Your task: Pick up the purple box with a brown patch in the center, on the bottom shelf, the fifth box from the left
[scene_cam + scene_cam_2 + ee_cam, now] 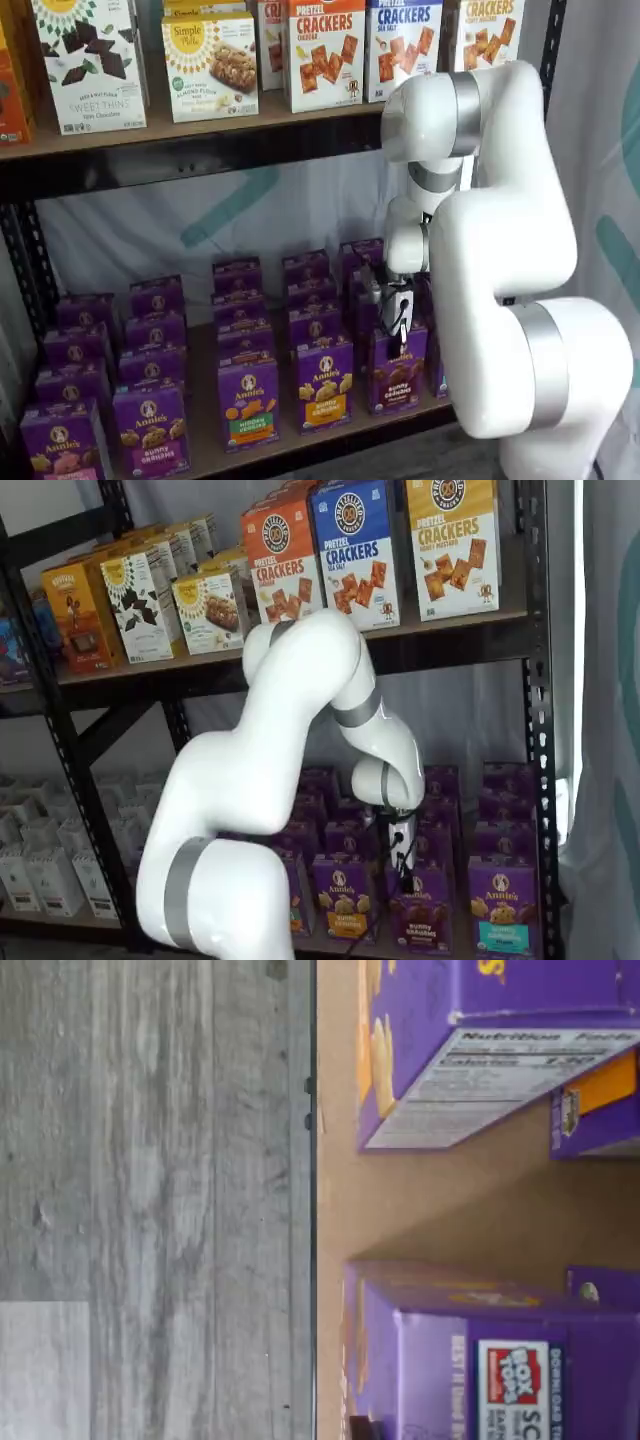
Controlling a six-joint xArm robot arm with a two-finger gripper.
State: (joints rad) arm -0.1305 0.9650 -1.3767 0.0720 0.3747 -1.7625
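Observation:
The purple box point(393, 372) stands upright in the front row of the bottom shelf point(203, 400), with brown bunny cookies across its middle and a maroon bottom band. It also shows in a shelf view point(420, 912). My gripper point(401, 322) reaches below its top edge, black fingers pointing down; in a shelf view point(402, 852) it is also right at the box. No gap between the fingers shows, and I cannot tell if they touch the box. The wrist view shows the brown shelf board point(430, 1210) between two purple cartons; I cannot tell which is the target.
Purple cartons with a yellow band point(324, 384) and an orange-cracker front point(248, 402) stand left of the target. A green-band carton point(500, 904) stands to its right. More purple cartons fill the rows behind. The upper board point(200, 140) carries cracker boxes. Grey floor point(150, 1200) lies past the shelf edge.

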